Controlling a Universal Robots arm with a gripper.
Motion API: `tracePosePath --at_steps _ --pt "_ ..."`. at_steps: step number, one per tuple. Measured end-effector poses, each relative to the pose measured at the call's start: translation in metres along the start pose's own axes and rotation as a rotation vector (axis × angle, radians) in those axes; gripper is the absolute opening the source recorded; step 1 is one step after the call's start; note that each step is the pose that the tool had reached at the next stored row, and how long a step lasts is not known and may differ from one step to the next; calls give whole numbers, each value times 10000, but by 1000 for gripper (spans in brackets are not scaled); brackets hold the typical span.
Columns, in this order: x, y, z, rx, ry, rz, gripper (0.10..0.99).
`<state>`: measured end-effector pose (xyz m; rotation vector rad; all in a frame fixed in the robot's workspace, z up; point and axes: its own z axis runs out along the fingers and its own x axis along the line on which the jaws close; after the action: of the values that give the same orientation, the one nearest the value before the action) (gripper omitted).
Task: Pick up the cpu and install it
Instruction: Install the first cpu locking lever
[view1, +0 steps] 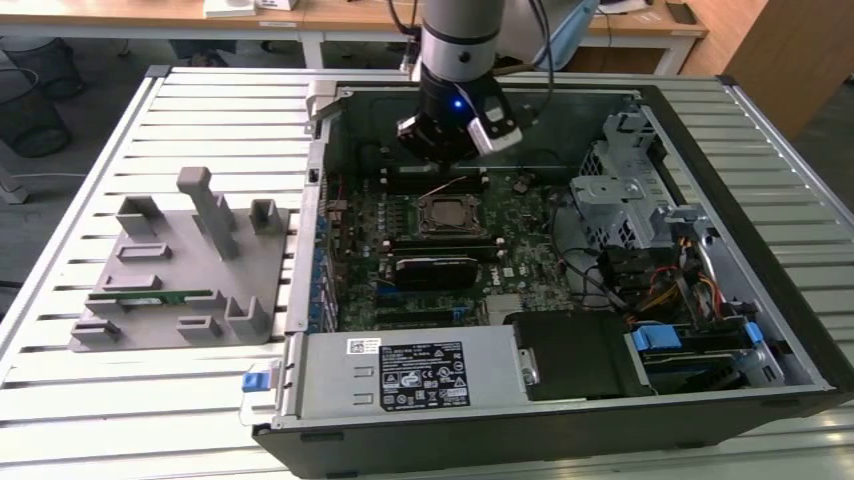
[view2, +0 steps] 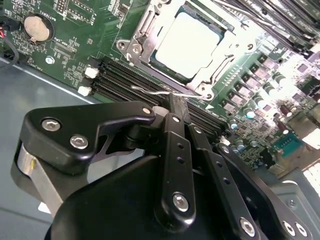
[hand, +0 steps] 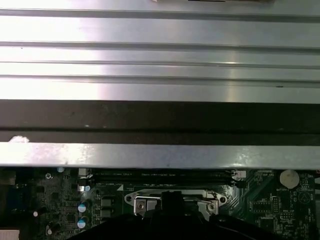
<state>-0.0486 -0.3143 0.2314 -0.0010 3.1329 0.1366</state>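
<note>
Silver-topped cpu (view2: 189, 44) sits in its socket (view2: 141, 49); no lettering readable.

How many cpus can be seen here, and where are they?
1. The cpu lies in the socket on the motherboard, and the tool is near the socket's edge. Others may be hidden behind the tool.

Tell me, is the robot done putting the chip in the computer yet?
Nearly, it looks like. The cpu already sits in its socket on the motherboard. The gripper is just beside the socket, near the thin wire lever, and holds no chip. The socket frame around the chip looks open, so clamping it may be left.
</note>
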Motion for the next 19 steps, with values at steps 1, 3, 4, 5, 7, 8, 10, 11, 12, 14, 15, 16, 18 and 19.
tracePosePath --at_steps 1,3,4,5,7,8,10,11,12,14,15,16,18,19 --pt "-6 0 7 -1 0 0 106" --pt "-16 1 19 0 0 -3 106" --pt "-20 1 24 0 1 -5 106" --pt "-24 3 28 2 1 -5 106" --pt "-29 8 36 0 1 -4 106" --pt "-32 10 41 0 0 -5 106" --pt "-40 15 48 -1 0 -6 106" --pt "-45 17 51 1 1 -5 106" --pt "-51 20 54 1 1 -5 106" --pt "-62 25 60 0 1 -6 106" --pt "-68 27 64 -1 0 -5 106" --pt "-73 29 67 -2 -1 -6 106" --pt "-81 33 73 0 0 -5 106" --pt "-86 34 76 0 0 -6 106"
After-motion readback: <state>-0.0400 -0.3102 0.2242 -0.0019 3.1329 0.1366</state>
